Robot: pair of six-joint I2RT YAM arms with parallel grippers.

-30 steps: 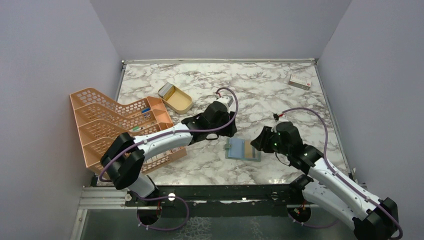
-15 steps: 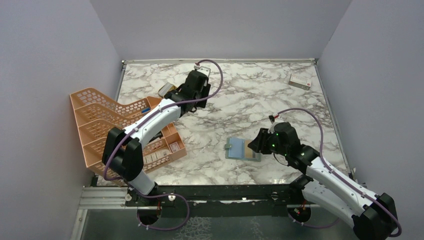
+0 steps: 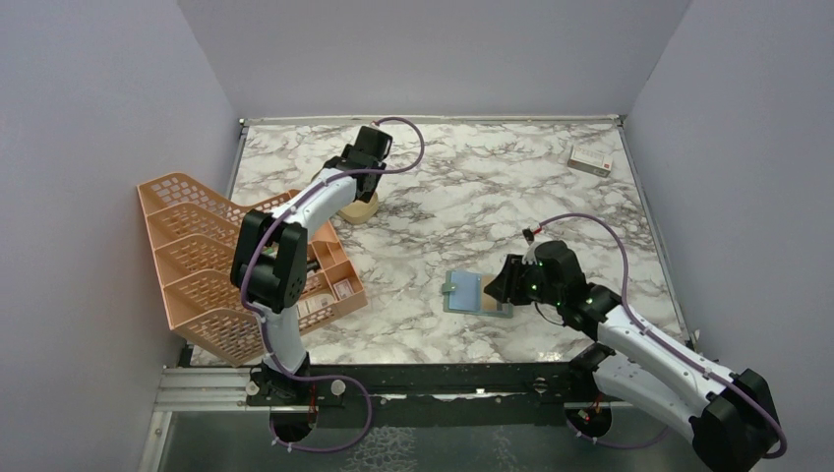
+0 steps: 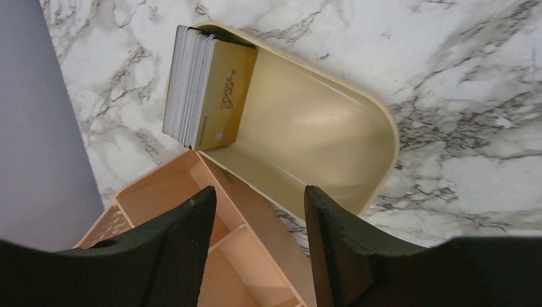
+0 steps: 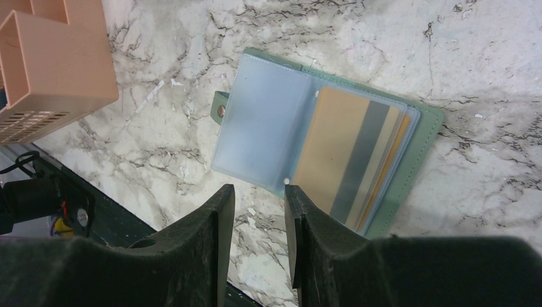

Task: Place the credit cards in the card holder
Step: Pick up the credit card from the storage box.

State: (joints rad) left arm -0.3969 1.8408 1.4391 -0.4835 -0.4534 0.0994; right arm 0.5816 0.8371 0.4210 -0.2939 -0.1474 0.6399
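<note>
From above the near edge, the top camera sees the whole desk (image 3: 472, 187). Wrist cameras look down close: left by the left edge, right by the near edge.

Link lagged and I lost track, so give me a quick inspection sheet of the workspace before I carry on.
Surface: marble table, no spills seen.
Job's things: credit cards stacked on edge at one end of the gold tin; card holder lying open, tan card in one sleeve.
Clutter: orange rack at left; white box far right.
Grippers: left gripper open, empty, above the tin; right gripper open, empty, over the holder's edge.
Cables: purple cables loop along both arms, no snag seen.
Surroundings: grey walls; nothing else seen.
</note>
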